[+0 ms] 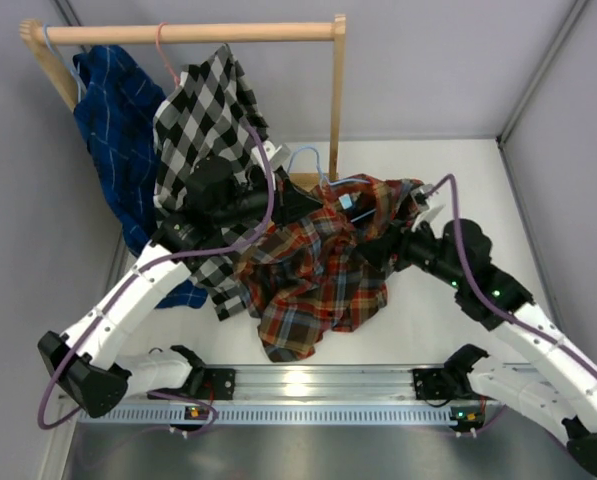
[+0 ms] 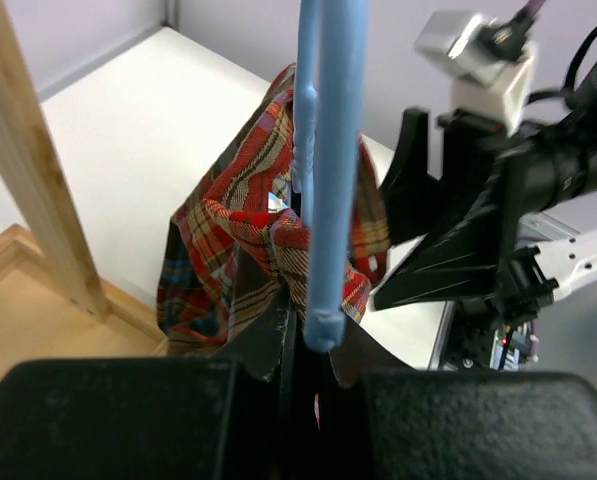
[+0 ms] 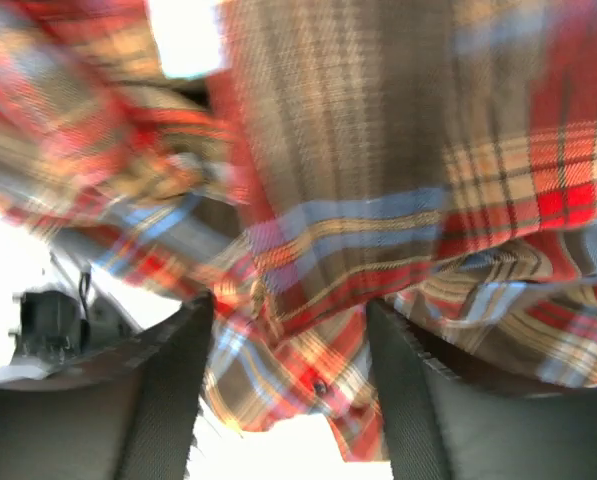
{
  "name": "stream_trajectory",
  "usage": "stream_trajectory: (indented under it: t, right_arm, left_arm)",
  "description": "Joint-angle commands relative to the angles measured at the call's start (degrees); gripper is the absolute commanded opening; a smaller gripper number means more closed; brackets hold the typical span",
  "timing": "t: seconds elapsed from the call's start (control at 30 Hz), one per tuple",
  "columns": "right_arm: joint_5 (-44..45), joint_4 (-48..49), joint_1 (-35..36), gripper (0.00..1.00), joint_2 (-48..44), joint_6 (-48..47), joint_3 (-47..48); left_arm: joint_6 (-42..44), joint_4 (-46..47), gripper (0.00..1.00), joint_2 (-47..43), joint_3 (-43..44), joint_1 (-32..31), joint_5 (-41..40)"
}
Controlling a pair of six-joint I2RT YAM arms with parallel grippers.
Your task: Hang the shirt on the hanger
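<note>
The red, orange and navy plaid shirt (image 1: 313,275) lies bunched on the white table, its upper part lifted between the two arms. The light-blue hanger (image 1: 308,158) stands at the shirt's top, its hook by the rack post. My left gripper (image 1: 300,207) is shut on the shirt's cloth by the hanger's neck, with shirt cloth (image 2: 243,240) draped over the hanger just beyond my jaws (image 2: 313,345). My right gripper (image 1: 383,245) is pressed into the shirt's right side. In the right wrist view it (image 3: 290,370) is open, with blurred plaid cloth (image 3: 378,200) filling the gap between the fingers (image 3: 168,390).
A wooden clothes rack (image 1: 193,33) stands at the back left, its post (image 1: 336,100) and base (image 2: 18,300) close to my left gripper. A black-and-white checked shirt (image 1: 208,110) on a pink hanger (image 1: 164,50) and a dark blue shirt (image 1: 118,110) hang there.
</note>
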Motion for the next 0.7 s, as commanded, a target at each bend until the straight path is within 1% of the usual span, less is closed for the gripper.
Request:
stream_trajectory:
  t: [0.0, 0.03, 0.1, 0.13, 0.17, 0.2, 0.23, 0.3, 0.33, 0.37, 0.4, 0.43, 0.53, 0.67]
  right_arm:
    - [-4.5, -4.0, -1.9, 0.63, -9.6, -8.9, 2.4]
    - [-5.6, -9.3, -2.4, 0.63, -11.1, -11.5, 6.1]
    - [-3.4, -17.9, -2.6, 0.64, -13.1, -15.3, 9.3]
    - [-2.9, -21.6, -2.6, 0.65, -15.9, -16.8, 11.3]
    - [-5.8, -22.4, -2.6, 0.7, -16.9, -18.6, 12.4]
    - [-7.9, -23.1, -2.6, 0.72, -17.4, -22.4, 13.6]
    - [-9.3, -23.9, -2.6, 0.73, -16.6, -23.6, 16.8]
    - [-11.6, -24.9, -2.6, 0.75, -14.2, -24.6, 19.9]
    - [-14.2, -24.7, -2.6, 0.75, -10.6, -26.0, 22.1]
    - [-21.4, -23.3, -2.6, 0.76, -8.7, -26.8, 23.0]
    - [-24.7, -22.5, -2.6, 0.77, -6.7, -28.0, 23.8]
    - [-29.7, -21.6, -2.6, 0.77, -2.9, -28.1, 25.5]
    - [-35.0, -19.6, -2.6, 0.75, 2.8, -28.2, 29.2]
    - [-40.2, -15.0, -2.6, 0.71, 6.1, -25.1, 30.0]
  left_arm:
    - [1.0, 11.1, 0.0, -3.2, -3.7, 0.3, 7.6]
    - [1.4, 11.0, 0.0, -3.2, -4.2, 0.4, 7.7]
    - [4.1, 8.2, 0.0, -2.1, -3.9, 0.3, 11.5]
    - [5.4, 6.7, 0.0, -1.5, -3.4, 0.4, 13.8]
    - [7.2, 5.4, 0.0, -0.8, -3.0, 0.4, 20.4]
    - [7.9, 3.7, 0.0, 0.1, -2.2, 0.3, 24.7]
    - [8.2, 3.6, 0.0, 1.6, -2.0, 0.3, 29.0]
    - [7.8, 3.6, 0.0, 2.7, -1.6, -0.5, 36.5]
    - [7.7, 3.6, 0.0, 3.2, -1.6, -1.1, 36.6]
    - [7.9, 3.6, 0.0, 3.8, -1.6, -1.9, 36.0]
    - [8.1, 3.6, 0.0, 4.0, -1.6, -3.7, 34.6]
    - [8.4, 3.6, 0.0, 4.3, -1.4, -4.6, 35.1]
    - [9.2, 3.7, 0.0, 5.6, -0.5, -7.7, 39.0]
    - [11.2, 3.7, 0.0, 5.9, -0.3, -10.5, 39.3]
